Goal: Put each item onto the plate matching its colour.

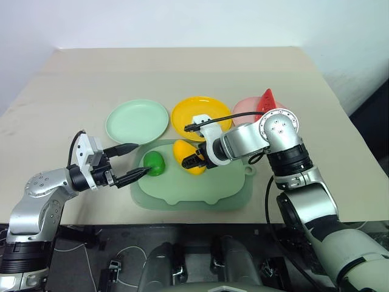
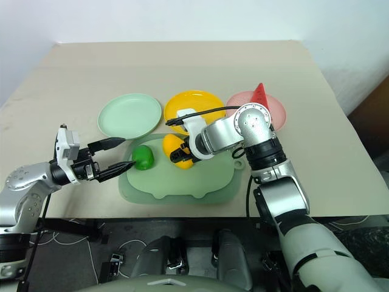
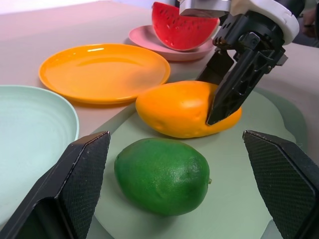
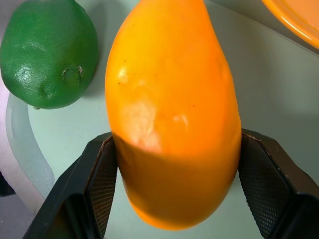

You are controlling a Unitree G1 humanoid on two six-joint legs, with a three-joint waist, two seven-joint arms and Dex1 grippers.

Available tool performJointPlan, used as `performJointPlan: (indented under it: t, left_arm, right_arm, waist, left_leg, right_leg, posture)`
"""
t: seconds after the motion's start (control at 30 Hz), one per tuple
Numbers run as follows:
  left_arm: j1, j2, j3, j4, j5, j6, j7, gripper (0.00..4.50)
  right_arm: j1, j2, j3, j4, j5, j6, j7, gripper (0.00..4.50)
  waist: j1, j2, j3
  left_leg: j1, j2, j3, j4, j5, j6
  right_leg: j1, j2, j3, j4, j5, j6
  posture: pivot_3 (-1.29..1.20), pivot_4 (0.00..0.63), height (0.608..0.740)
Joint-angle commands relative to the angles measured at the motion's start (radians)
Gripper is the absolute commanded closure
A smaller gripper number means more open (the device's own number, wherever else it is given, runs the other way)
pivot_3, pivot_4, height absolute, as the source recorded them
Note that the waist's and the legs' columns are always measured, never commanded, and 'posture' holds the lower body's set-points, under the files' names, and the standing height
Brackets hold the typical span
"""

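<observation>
Fruit first: the yellow mango (image 1: 188,157) is a smooth, glossy orange-yellow oval, fat at one end and narrowing at the other, lying on the pale green mat (image 1: 234,188) at its far edge, just below the yellow plate (image 1: 200,115). Beside it on the same mat lies the green fruit (image 1: 155,163), a glossy, finely pebbled lime-like ball with a small stem scar. They lie close together, with a narrow strip of mat between them. The watermelon wedge (image 1: 266,100), red flesh with dark seeds and a red rind, stands on the pink plate (image 1: 244,107) at the far right. The mint green plate (image 1: 137,120) and the yellow plate lie bare on the tabletop (image 1: 182,73), in a row with the pink one beyond the mat.

Right gripper (image 4: 174,184) points steeply down over the mat with its two black fingers (image 4: 102,174) closed against the mango's flanks, one pad on each side of its fat end; the wrist view shows both pads pressed to the skin while the fruit still lies on the mat.

Left gripper (image 1: 129,163) reaches in level from the left, jaws spread wide. It holds nothing; one fingertip lies just at the green fruit's side, and I cannot tell whether it touches.
</observation>
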Motion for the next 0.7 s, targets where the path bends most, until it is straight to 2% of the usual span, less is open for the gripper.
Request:
performJointPlan:
  t: [0.03,0.13,0.3,0.43,0.7]
  left_arm:
    - [-0.001,0.005,0.03,-0.021,-0.015,-0.004,0.003,0.0]
    - [0.001,0.011,0.035,-0.015,-0.013,-0.008,-0.002,0.0]
    - [0.014,0.019,0.041,0.007,0.0,-0.028,-0.019,0.0]
    - [0.019,0.016,0.047,0.01,0.002,-0.034,-0.015,0.0]
    - [0.02,0.009,0.035,-0.048,-0.006,-0.003,0.026,0.0]
  right_arm:
    - [-0.004,0.002,-0.047,-0.069,-0.044,0.024,0.075,1.31]
    - [-0.034,-0.042,-0.088,-0.097,-0.004,0.034,0.161,1.31]
    - [-0.109,-0.119,-0.138,-0.07,-0.085,0.034,0.254,1.31]
    - [-0.153,-0.146,-0.125,0.006,-0.266,-0.039,0.358,1.31]
    - [-0.267,-0.095,0.062,0.459,-0.742,-0.451,0.748,1.31]
  waist:
    - [0.0,0.0,0.0]
    - [0.0,0.0,0.0]
    - [0.0,0.0,0.0]
    - [0.0,0.0,0.0]
    - [-0.002,0.0,0.0]
  left_leg:
    - [0.0,0.0,0.0,0.0,0.0,0.0]
    - [0.0,0.0,0.0,0.0,0.0,0.0]
    - [0.0,0.0,0.0,0.0,0.0,0.0]
    - [0.0,0.0,0.0,-0.001,0.0,0.0]
    - [0.0,0.0,0.002,-0.001,0.0,0.0]
  right_leg:
    - [0.0,0.0,0.0,0.0,0.0,0.0]
    - [0.0,0.0,0.0,0.0,0.0,0.0]
    - [0.0,0.0,0.0,-0.001,0.0,0.0]
    - [-0.001,0.0,0.0,-0.001,0.0,0.0]
    - [-0.001,0.0,0.0,-0.001,0.0,0.0]
  posture:
    - [0.0,0.15,0.696]
    - [0.0,0.15,0.696]
    - [0.0,0.15,0.696]
    - [0.0,0.15,0.696]
    - [0.0,0.15,0.696]
